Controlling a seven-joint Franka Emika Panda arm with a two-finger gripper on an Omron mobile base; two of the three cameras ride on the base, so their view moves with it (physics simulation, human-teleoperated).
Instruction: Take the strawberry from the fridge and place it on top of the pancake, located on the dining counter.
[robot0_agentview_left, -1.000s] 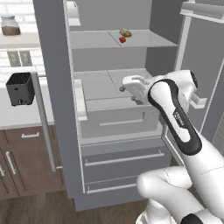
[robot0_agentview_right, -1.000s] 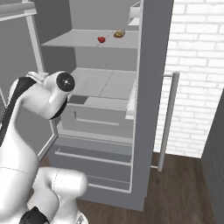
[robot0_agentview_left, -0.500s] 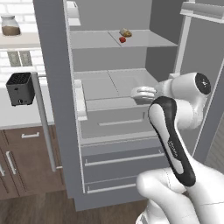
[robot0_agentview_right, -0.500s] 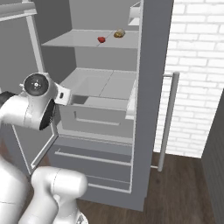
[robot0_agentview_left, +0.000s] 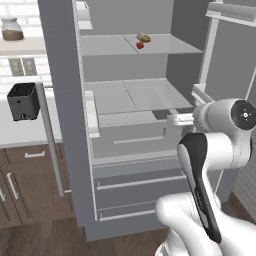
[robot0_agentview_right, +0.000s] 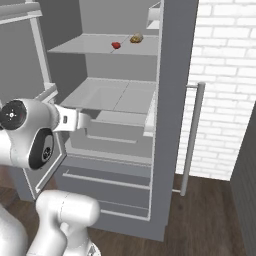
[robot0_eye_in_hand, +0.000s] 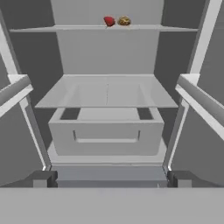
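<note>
Fridge (robot0_eye_in_hand: 107, 57) doors open; upper shelf (robot0_eye_in_hand: 65, 29) front unobstructed; tan food (robot0_eye_in_hand: 124, 21) beside strawberry (robot0_eye_in_hand: 109, 21).

Arm folded upward from the base, elbow bent sharply, with the dark-banded link rising to a round joint housing at about mid-height. From there the white wrist runs level and forward. End effector (robot0_eye_in_hand: 109, 179) aims straight ahead, nothing between its tips (jaws spread wide, roughly level with each other). Dark fingertips (robot0_eye_in_hand: 43, 178) visible low in the hand view, well apart.
</note>
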